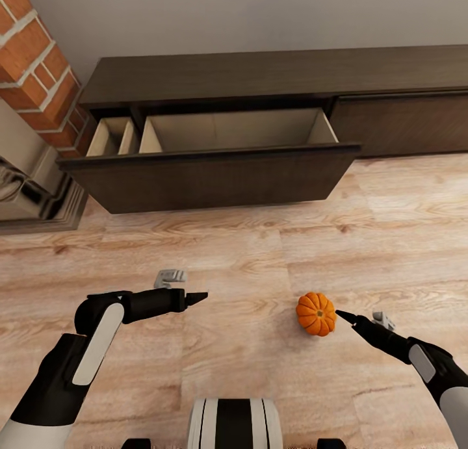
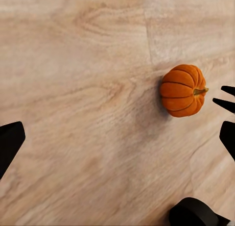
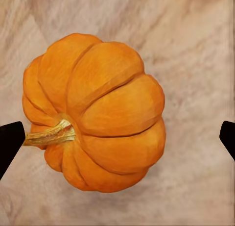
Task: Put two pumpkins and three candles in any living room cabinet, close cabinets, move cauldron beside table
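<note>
Nearest the head camera, the robot's white-and-black base [image 1: 234,424] is seen at the lower edge, with both arms reaching out over the wooden floor [image 1: 247,254]. One pumpkin [image 1: 316,313] is seen sitting upright on the floor, its stem pointing up, with the right gripper's tips held just beside it. In the right wrist view the pumpkin [image 3: 95,112] is framed between the two dark fingertips [image 3: 10,140], which are spread wide on either side without touching it (nothing is grasped). The left gripper [image 1: 197,297] is held well apart from the pumpkin, and its fingers [image 2: 10,142] are likewise parted and unloaded; the pumpkin [image 2: 182,90] is seen beyond them. Farther off, the cabinet [image 1: 260,85] stands against the wall with one drawer [image 1: 214,169] pulled out, its pale interior exposed. A brick column [image 1: 39,65] is seen at the left.
</note>
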